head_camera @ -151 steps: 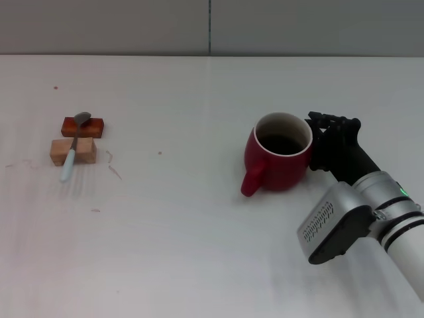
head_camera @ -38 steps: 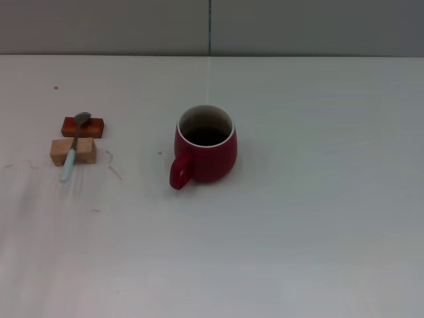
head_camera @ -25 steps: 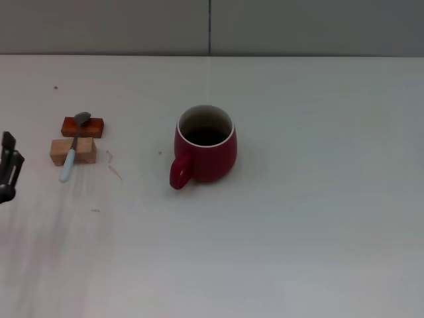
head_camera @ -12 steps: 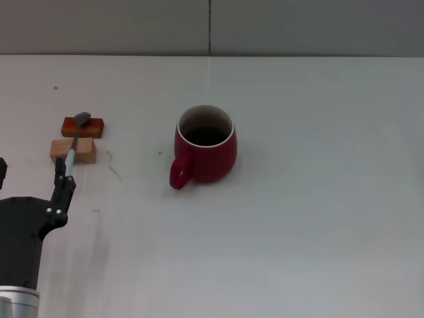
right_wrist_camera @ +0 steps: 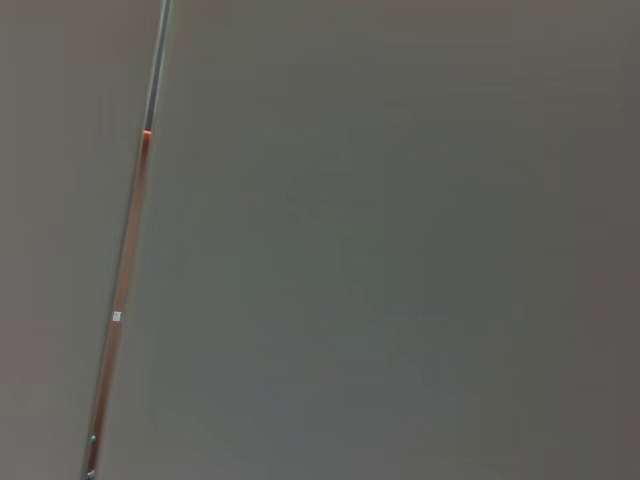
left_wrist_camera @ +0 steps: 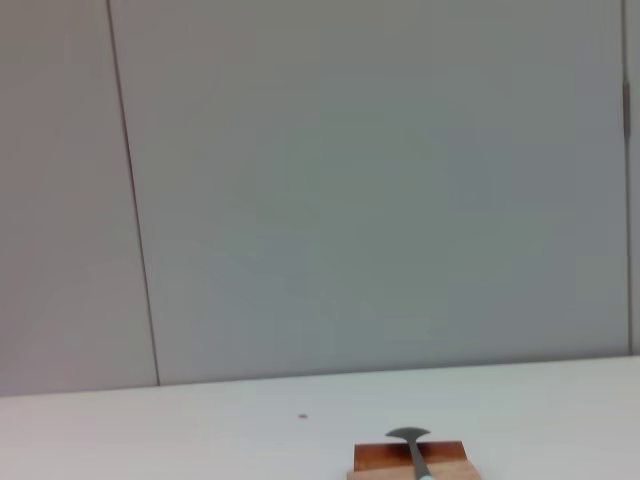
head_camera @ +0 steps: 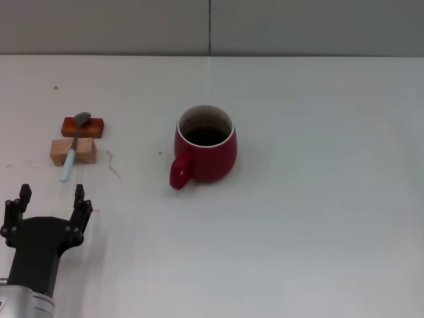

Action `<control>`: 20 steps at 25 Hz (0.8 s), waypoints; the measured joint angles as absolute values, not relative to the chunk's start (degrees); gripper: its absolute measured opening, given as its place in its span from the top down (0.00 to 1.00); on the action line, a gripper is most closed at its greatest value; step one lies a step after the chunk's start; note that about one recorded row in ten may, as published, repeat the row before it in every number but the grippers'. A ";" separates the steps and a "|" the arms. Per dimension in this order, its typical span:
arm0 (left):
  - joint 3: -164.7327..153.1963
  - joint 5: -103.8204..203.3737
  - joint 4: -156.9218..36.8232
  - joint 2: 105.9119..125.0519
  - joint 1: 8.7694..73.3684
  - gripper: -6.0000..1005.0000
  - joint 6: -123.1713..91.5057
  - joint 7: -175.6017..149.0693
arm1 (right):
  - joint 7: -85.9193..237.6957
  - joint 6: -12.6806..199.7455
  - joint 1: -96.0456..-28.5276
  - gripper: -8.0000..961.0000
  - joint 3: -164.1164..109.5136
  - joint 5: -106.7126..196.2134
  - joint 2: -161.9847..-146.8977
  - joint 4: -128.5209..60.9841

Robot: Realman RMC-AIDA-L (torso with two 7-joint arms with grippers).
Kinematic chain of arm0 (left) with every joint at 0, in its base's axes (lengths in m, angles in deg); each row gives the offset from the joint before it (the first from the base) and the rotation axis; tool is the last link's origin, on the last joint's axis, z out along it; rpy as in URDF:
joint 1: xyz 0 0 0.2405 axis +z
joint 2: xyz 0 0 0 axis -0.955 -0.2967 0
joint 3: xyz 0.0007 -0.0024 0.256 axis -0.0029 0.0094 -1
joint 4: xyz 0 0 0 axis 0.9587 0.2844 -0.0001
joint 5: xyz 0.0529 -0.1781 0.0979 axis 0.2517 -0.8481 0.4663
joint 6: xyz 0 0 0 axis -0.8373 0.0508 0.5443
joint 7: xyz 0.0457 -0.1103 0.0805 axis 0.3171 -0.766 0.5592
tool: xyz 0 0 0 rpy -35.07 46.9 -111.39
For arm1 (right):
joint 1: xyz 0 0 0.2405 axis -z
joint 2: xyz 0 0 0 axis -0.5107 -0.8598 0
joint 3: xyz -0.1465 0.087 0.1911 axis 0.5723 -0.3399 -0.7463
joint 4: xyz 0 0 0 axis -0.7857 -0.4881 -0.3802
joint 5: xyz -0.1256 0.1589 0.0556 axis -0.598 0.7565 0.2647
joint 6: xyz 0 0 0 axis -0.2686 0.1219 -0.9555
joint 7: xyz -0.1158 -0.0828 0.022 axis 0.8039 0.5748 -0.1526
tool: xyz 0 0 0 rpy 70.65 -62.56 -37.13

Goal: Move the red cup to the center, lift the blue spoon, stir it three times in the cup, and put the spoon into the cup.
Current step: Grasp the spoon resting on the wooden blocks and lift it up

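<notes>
The red cup [head_camera: 206, 152] stands upright near the table's middle, its handle toward the front left. At the far left lies the blue spoon [head_camera: 71, 150], propped across two small wooden blocks, its grey bowl on the farther one; the left wrist view also catches the spoon [left_wrist_camera: 413, 447]. My left gripper [head_camera: 52, 201] is open near the front left edge, a short way in front of the spoon's handle tip and apart from it. The right gripper is out of view.
A reddish block [head_camera: 83, 126] and a pale block [head_camera: 73, 151] carry the spoon. The white table [head_camera: 318, 199] runs back to a grey wall [head_camera: 265, 26]. The right wrist view shows only a grey panel.
The right arm pushed the cup from the right toward the middle and left the view. The left gripper came in at the front left and now faces the spoon squarely with fingers spread.
</notes>
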State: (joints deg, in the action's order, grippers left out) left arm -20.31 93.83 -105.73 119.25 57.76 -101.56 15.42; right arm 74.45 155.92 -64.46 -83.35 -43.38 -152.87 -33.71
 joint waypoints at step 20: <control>-17.30 94.30 -97.48 119.27 54.12 0.27 -91.32 10.47 | 74.49 156.52 -61.91 0.36 -82.46 -43.36 -153.54 -33.38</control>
State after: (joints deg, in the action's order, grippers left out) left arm -17.30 94.30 -97.48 119.27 54.12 -91.32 10.47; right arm 74.49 156.52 -61.91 -82.46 -43.36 -153.54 -33.38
